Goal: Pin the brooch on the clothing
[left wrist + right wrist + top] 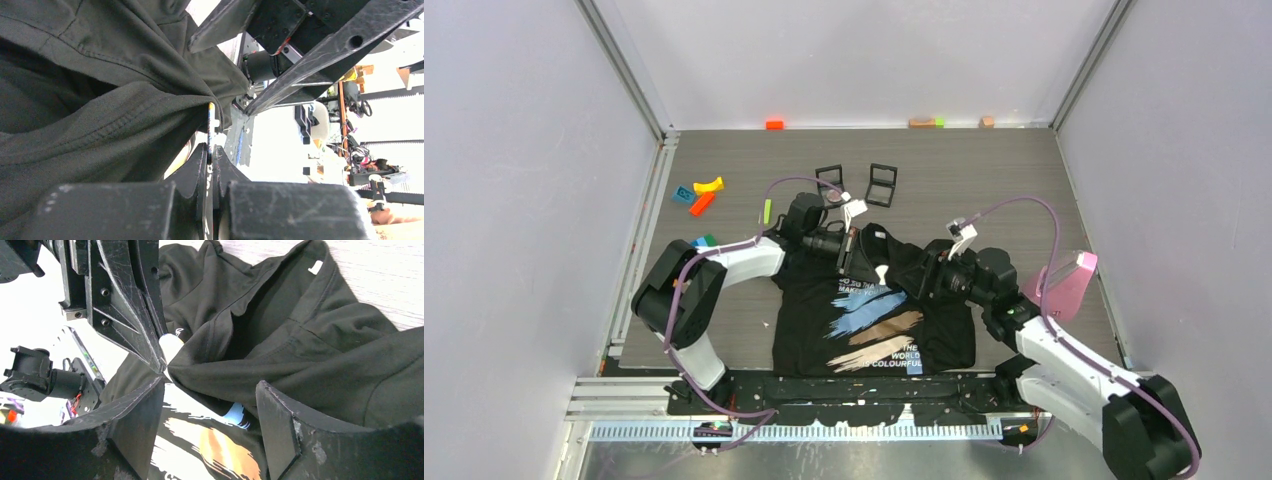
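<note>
The black T-shirt [874, 335] lies at the table's middle, its blue, tan and cream streaks facing up; its upper part is bunched into a raised fold [280, 355]. My left gripper [872, 265] is shut on the brooch, a thin white disc [211, 125] seen edge-on between its jaws, pressed against the fabric [100, 130]. In the right wrist view the brooch [171, 345] sits at the left gripper's tips, touching the fold. My right gripper [210, 407] is open, its fingers either side of the fold just above the printed streaks [225, 445].
A pink object [1064, 285] lies at the right, beside the right arm. Two small black frames [881, 184] stand behind the shirt. Coloured blocks [702, 195] lie at the left, and more along the back wall [774, 124].
</note>
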